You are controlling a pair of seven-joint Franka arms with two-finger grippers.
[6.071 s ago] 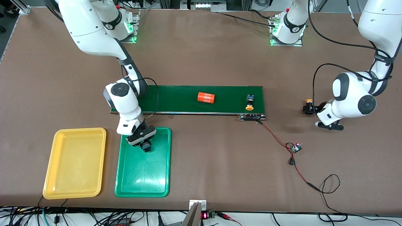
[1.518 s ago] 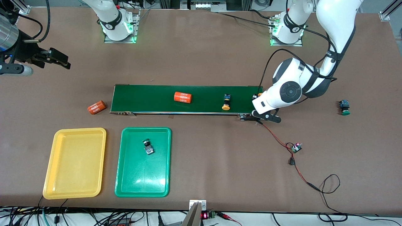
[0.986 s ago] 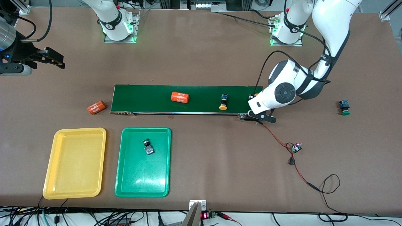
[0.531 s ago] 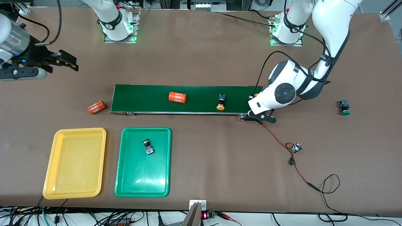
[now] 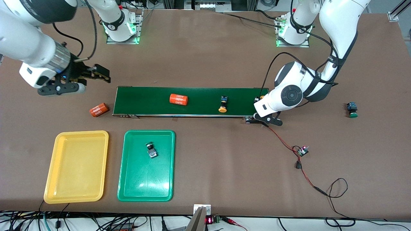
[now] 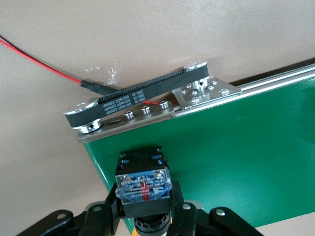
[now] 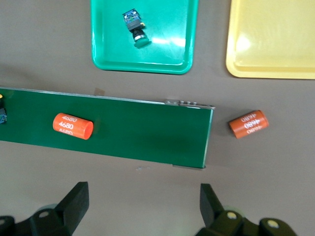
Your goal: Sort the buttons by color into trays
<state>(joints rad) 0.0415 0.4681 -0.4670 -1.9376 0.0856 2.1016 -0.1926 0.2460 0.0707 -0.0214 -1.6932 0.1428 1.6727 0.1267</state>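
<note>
Fingers [image 6: 112,209] of the left gripper [image 6: 142,216] are nearly closed, pinching the black-and-blue body of a yellow-capped button [image 6: 142,182] just over the left arm's end of the green conveyor belt [image 5: 192,101], close to the belt's end edge and its roller and drive strap [image 6: 142,96]. From the front the orange cap barely peeks out beside the arm's white wrist. Over bare table off the belt's other end, the right gripper [image 7: 142,201] hovers with its fingers spread wide and nothing between them; under it lies brown tabletop, with the belt's long edge just ahead. A second yellow button [image 5: 222,104] lies on the belt, cap at the edge nearer the front camera, and an orange cylinder on the belt [image 5: 178,99] rests nearer the middle. Another orange cylinder [image 5: 97,109] lies on the table just off the belt's right-arm end, apart from its edge. One green button [image 5: 151,150] lies on its side in the green tray [image 5: 128,179], in the half nearer the belt, away from every rim. Beside it sits the yellow tray [image 5: 54,179], a strip of bare table between the two rims. A second green button [image 5: 352,109] stands alone toward the left arm's end of the table, well apart from the belt. Red wire [image 5: 282,141] runs from the belt's motor to a small circuit board [image 5: 302,150].
</note>
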